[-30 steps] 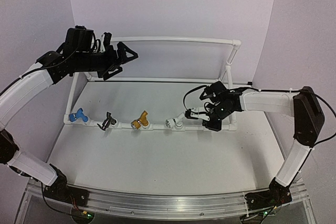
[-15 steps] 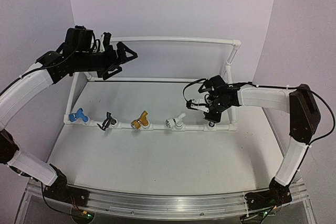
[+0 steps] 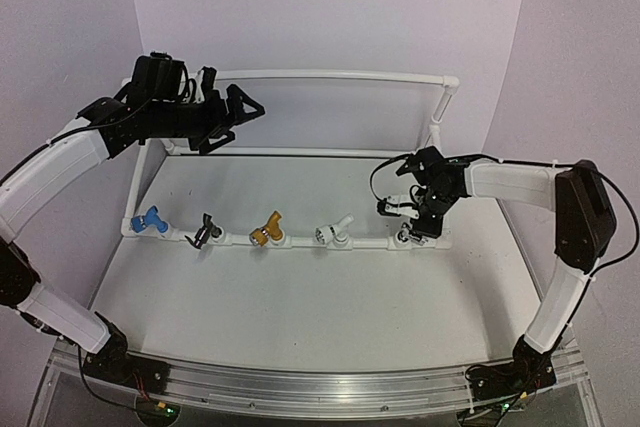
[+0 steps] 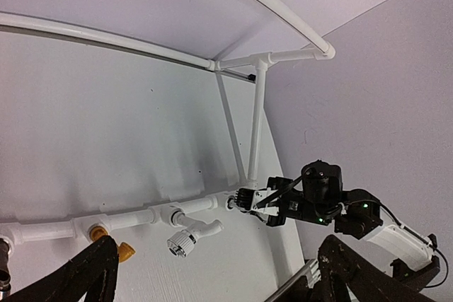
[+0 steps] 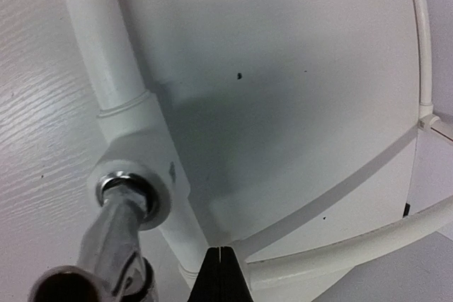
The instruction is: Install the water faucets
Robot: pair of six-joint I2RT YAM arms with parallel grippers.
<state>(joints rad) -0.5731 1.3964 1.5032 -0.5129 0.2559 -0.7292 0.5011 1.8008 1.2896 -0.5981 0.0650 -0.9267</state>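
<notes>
Right gripper (image 3: 408,219): low over the right end of the front pipe of the white pipe frame (image 3: 330,74). Fingertips (image 5: 221,274) pressed together in the wrist view, one thin seam between them, nothing held.

Silver-grey faucet (image 3: 403,237): directly under that gripper, just beside the tips, not gripped. Touching or barely apart: cannot tell from above. On the wrist camera, silver-grey faucet (image 5: 113,245) down-left of the tips, shiny stem seated in a white tee fitting (image 5: 138,146).

Other four along the same front pipe, off to that gripper's left, nearest first:
- white faucet (image 3: 333,233)
- gold faucet (image 3: 268,230)
- black faucet (image 3: 205,232)
- blue faucet (image 3: 150,219), at the frame's far corner

All four plugged into the pipe, well apart from either hand.

Left gripper (image 3: 232,115): spread wide, empty, high above the table (image 3: 300,307), next to the frame's back left corner just under the top rail, pointing right. From its own camera: one black finger (image 4: 88,274) at each bottom corner. White faucet (image 4: 187,235) far ahead between them, gold faucet (image 4: 117,245) close to the left-hand finger in frame, right gripper (image 4: 258,203) beyond at the pipe end.
</notes>
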